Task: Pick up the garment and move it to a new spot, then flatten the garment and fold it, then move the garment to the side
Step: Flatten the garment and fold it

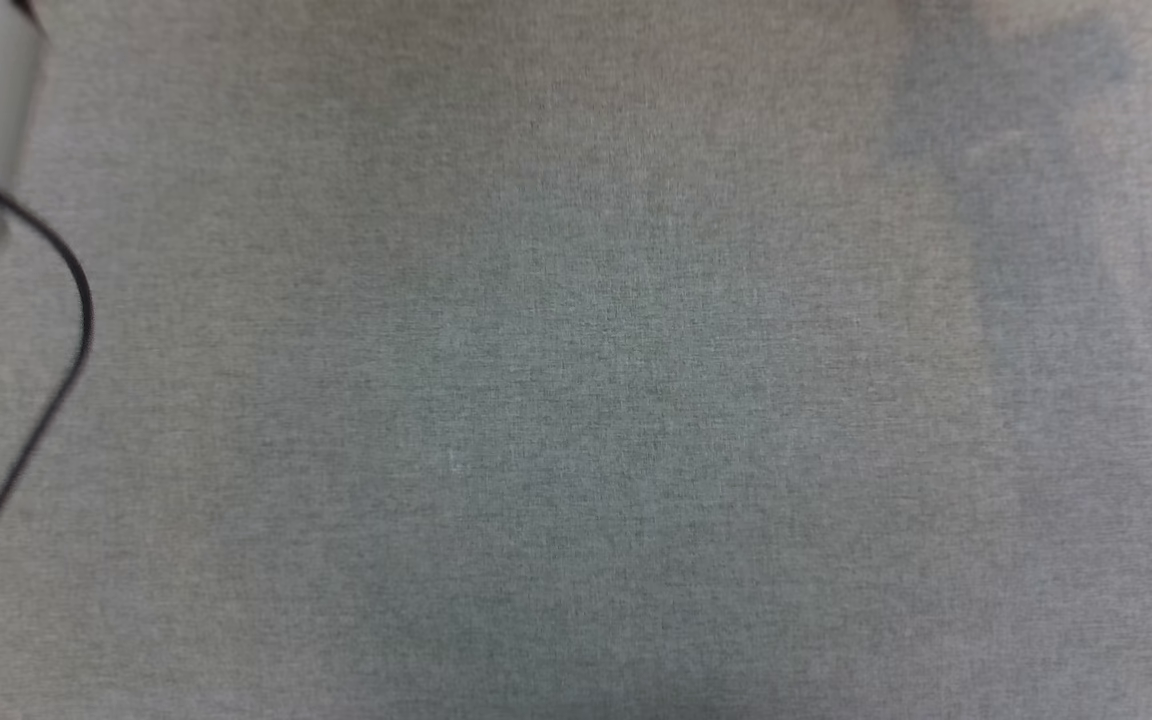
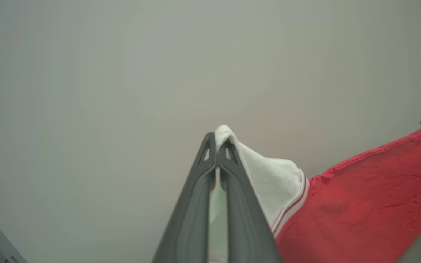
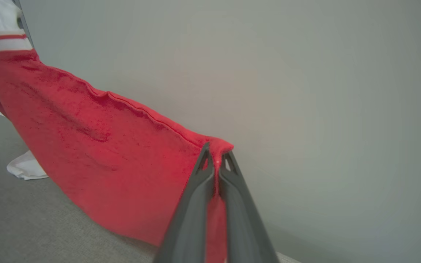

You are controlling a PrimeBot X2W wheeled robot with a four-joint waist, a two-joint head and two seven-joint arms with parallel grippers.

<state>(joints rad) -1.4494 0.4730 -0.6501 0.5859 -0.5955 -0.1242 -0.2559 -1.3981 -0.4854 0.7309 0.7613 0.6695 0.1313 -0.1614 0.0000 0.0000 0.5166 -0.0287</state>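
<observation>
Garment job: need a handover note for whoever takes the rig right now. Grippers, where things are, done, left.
Left gripper: shut on the white sleeve of the garment.
Right gripper: shut on a red edge of the garment.
Garment: held up and stretched between both grippers, above the grey surface; a white part seems to rest on that surface.
Done: picked up.
Left: set it down at the new spot, flatten, fold, move aside.
</observation>
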